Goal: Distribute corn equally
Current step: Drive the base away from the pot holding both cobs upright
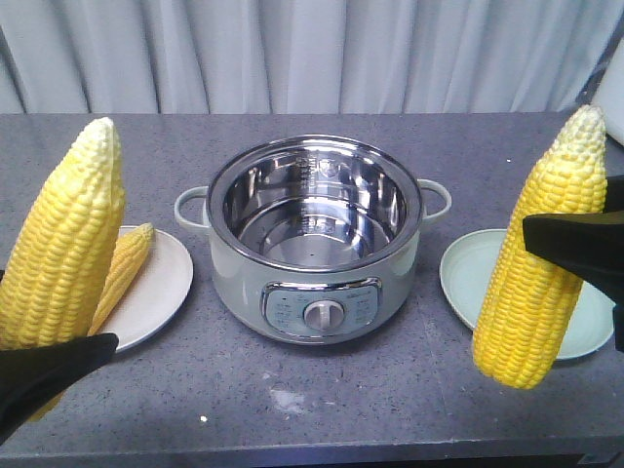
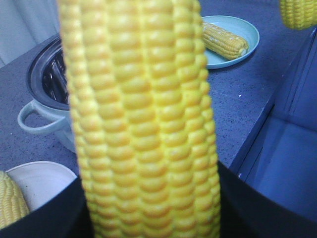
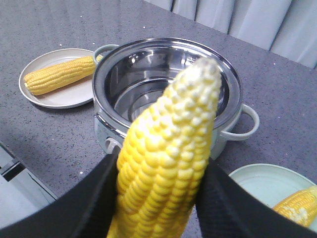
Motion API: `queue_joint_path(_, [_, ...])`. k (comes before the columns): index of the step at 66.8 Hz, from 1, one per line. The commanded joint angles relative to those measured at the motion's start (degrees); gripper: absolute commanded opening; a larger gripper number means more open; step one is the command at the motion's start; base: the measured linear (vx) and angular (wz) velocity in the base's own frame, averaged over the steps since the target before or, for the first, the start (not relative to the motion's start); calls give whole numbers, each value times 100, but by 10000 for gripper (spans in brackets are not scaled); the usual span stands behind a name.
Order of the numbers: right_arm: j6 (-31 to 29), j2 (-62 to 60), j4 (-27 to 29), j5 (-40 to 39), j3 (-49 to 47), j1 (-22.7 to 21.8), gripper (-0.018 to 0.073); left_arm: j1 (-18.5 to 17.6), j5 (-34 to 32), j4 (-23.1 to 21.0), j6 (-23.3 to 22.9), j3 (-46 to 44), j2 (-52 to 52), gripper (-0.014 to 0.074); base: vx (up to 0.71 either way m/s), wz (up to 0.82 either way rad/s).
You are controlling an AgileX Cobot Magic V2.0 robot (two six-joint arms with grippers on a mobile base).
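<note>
While both stood tip-up, the left fingers (image 2: 54,220) clamped the left cob (image 1: 63,244) near the worktop's (image 1: 322,409) left edge, the right fingers (image 3: 91,206) the right cob (image 1: 541,253) near its right.

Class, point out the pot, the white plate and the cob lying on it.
pot (image 1: 234,283): front view, outer wall at its front left.
white plate (image 1: 161,288): front view, bare surface right of the cob.
cob (image 3: 59,74): right wrist view, middle kernels.
</note>
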Motion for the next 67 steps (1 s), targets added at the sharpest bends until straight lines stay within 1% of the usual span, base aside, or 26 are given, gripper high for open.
queue_joint_path(1, [-27,-24,133,-370,-143,-5,112,1,-376,-181,-14,-130,-14,272,0,-15])
queue_joint_path(25, [-27,-24,133,-370,-143,-5,112,1,-371,-181,-14,-130,-14,272,1,-22])
queue_joint_path(67, [-27,-24,133,-370,-143,-5,112,1,-371,-181,-14,-130,-14,272,2,-33])
